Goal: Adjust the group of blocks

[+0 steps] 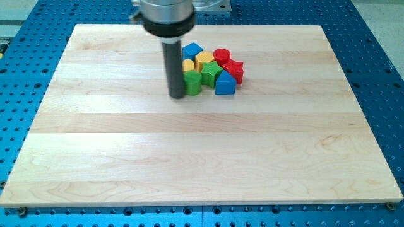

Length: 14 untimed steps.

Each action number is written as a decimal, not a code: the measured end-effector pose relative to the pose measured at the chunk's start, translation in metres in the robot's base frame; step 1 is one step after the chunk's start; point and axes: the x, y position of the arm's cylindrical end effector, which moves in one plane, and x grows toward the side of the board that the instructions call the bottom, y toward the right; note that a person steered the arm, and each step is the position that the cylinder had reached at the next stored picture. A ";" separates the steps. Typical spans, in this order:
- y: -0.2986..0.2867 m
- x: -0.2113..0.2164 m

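Observation:
A tight cluster of blocks sits on the wooden board (189,151) near the view's top centre. It holds a blue block (192,50), a yellow hexagon-like block (204,59), a small yellow block (188,65), a red cylinder (221,55), a red star-like block (233,69), a green block (210,71), a green cylinder (192,82) and a blue block (225,84) with a sloped top. My tip (177,96) rests on the board at the cluster's left side, touching or almost touching the green cylinder.
The board lies on a blue perforated table (379,75) that surrounds it on all sides. The arm's dark round body (166,16) hangs over the board's top edge above the rod.

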 end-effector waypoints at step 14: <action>0.053 -0.150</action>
